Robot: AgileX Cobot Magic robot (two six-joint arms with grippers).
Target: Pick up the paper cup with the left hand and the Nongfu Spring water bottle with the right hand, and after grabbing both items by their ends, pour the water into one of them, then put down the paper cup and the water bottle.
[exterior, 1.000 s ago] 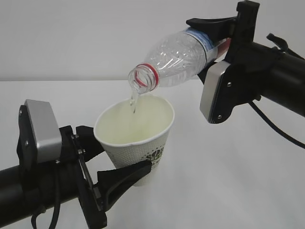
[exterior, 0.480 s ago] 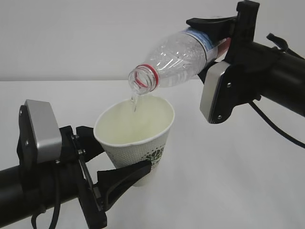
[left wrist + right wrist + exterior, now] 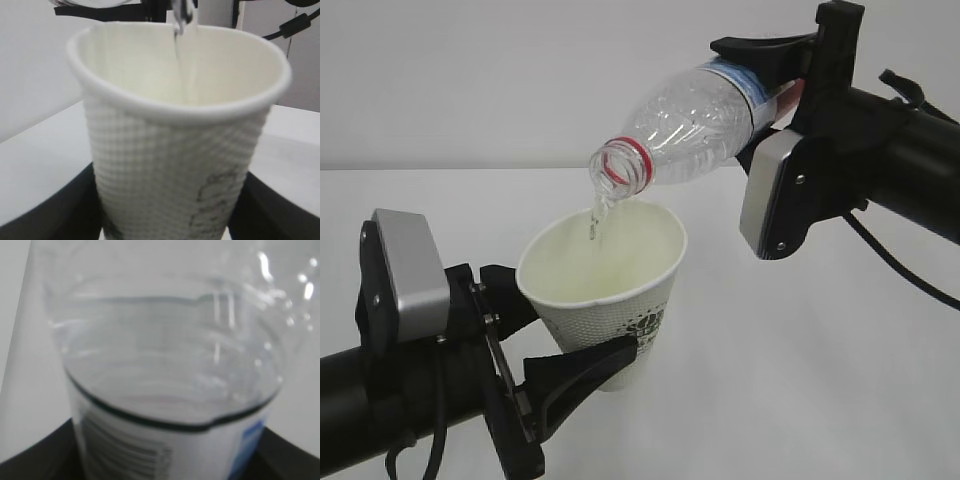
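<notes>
The white paper cup (image 3: 610,300) with a green logo is held upright off the table, my left gripper (image 3: 578,322) shut on its lower part. In the left wrist view the cup (image 3: 175,165) fills the frame between the black fingers (image 3: 55,212). Above it the clear Nongfu Spring water bottle (image 3: 690,130) is tilted mouth-down to the left, my right gripper (image 3: 760,100) shut on its labelled base end. A thin stream of water (image 3: 596,215) falls from the red-ringed mouth into the cup, and the left wrist view shows this water (image 3: 182,65) too. Water still lies in the bottle (image 3: 165,365).
A plain white table (image 3: 820,380) lies under both arms, with a pale wall (image 3: 470,80) behind. The right arm's grey plate (image 3: 775,195) and black cable (image 3: 890,260) hang to the right of the cup.
Cup, bottle and both arms hold their places. Water keeps running from the bottle's mouth into the cup, the stream looking a little thinner.
</notes>
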